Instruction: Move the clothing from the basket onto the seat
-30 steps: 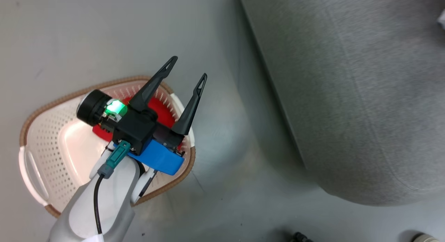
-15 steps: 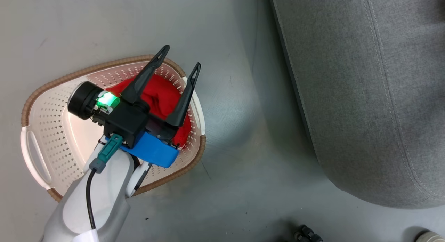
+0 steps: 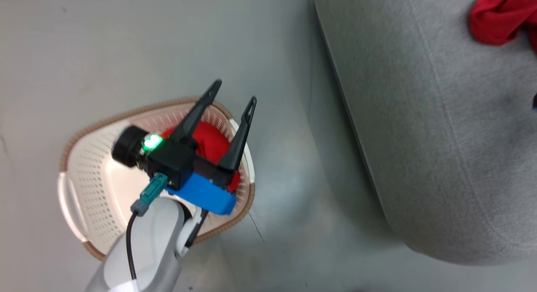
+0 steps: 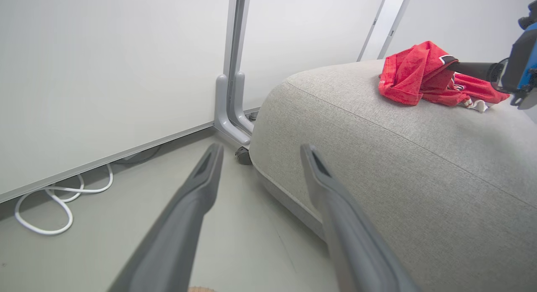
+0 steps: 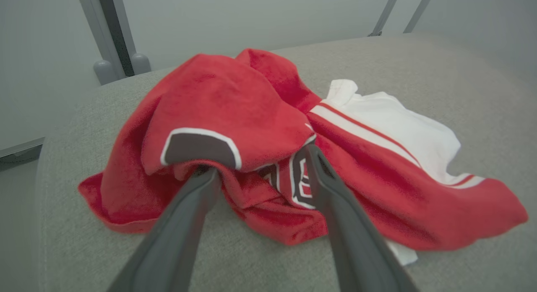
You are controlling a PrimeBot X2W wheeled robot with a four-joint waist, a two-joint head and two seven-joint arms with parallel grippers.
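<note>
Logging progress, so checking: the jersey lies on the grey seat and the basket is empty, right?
Not quite. The basket is not empty: the head view shows a red garment lying in it, under the open left end effector. The jersey does lie on the seat, as the right wrist view shows.

A strip of bare floor (image 3: 285, 116) runs between the basket (image 3: 90, 166) and the seat (image 3: 440, 136). The basket's wall rings the red garment (image 3: 212, 143), which is open from above, where the left gripper (image 3: 235, 90) hangs with fingers spread. Most of the seat top lies bare beside the jersey (image 5: 251, 116). By the seat's corner stand a metal post (image 4: 230, 74) and a castor (image 4: 243, 155); a white cable (image 4: 63, 195) loops along the wall
</note>
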